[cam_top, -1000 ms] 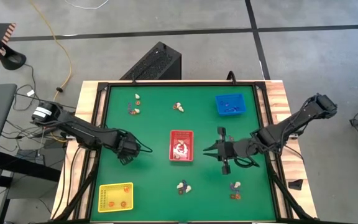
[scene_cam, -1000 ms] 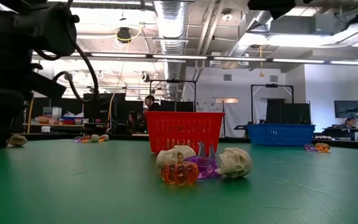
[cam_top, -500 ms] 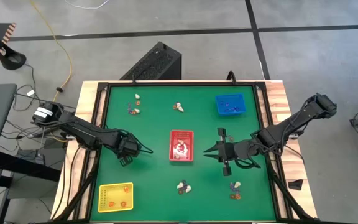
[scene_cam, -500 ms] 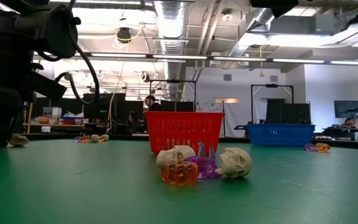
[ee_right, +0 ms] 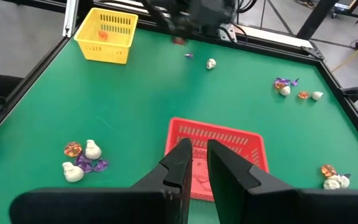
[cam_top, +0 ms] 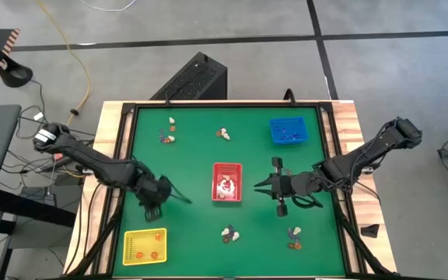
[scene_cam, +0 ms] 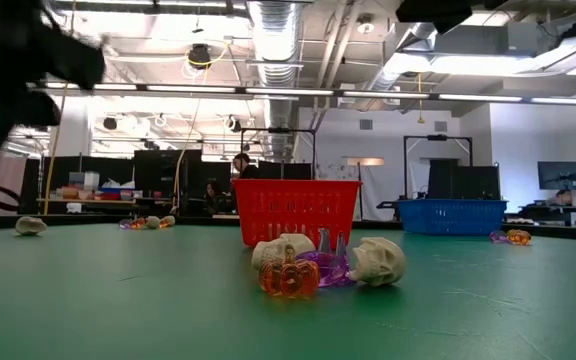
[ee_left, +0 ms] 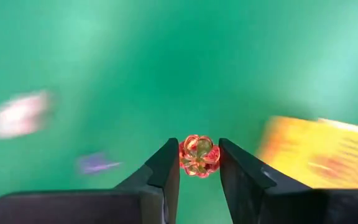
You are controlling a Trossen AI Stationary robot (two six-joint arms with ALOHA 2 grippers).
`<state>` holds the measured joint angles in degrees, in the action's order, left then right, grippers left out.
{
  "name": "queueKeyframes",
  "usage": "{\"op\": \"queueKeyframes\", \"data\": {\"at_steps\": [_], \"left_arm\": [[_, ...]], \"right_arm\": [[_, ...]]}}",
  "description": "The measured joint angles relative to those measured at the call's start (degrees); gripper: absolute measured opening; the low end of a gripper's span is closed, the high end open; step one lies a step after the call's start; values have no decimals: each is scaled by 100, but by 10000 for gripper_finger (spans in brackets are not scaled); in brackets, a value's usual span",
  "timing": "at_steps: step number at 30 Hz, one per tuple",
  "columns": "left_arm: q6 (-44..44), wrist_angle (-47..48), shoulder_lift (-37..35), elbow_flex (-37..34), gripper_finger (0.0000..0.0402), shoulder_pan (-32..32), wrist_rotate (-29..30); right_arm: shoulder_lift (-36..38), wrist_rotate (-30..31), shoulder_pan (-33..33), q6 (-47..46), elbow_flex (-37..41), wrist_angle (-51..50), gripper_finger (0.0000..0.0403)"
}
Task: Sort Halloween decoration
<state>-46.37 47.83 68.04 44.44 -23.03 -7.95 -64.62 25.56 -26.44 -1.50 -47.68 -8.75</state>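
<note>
Green table (cam_top: 193, 155); trinket clusters (scene_cam: 328, 265); workshop of dark monitors (scene_cam: 163, 172) beyond

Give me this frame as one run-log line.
left gripper: shut on orange pumpkin, near yellow tray | right gripper: empty, jaws narrowly parted, beside red tray

The middle tray (cam_top: 226, 182) sits between both grippers (left gripper (cam_top: 179, 194), right gripper (cam_top: 260, 187)).

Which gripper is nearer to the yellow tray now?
Left. The left gripper, holding an orange pumpkin, hovers just short of the yellow tray; the right gripper waits beyond the red tray.
</note>
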Motion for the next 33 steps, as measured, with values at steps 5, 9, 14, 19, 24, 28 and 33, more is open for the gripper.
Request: {"op": "queueKeyframes", "data": {"at_steps": [5,9,14,19,24,28,33], "left_arm": [[-931,-1330,-43,5,84,-1127,-511],[-1558,-2073,188,5,90,-1960,-388],[-1934,-2454,639,5,105,-2508,215],[-2052,-2306,992,3,125,-2497,242],[-2077,-2325,1085,3,139,-2371,-113],[-2079,-2388,1023,3,142,-2080,-752],[-1714,-2956,1017,3,142,-1610,-1362]], "right_arm": [[0,0,-4,5,0,-25,81],[0,2,-2,119,0,-22,81],[0,2,-2,279,0,2,81],[0,2,38,572,0,82,81],[0,0,254,679,0,78,81],[0,0,488,713,0,74,81],[0,0,714,703,0,71,81]]}}
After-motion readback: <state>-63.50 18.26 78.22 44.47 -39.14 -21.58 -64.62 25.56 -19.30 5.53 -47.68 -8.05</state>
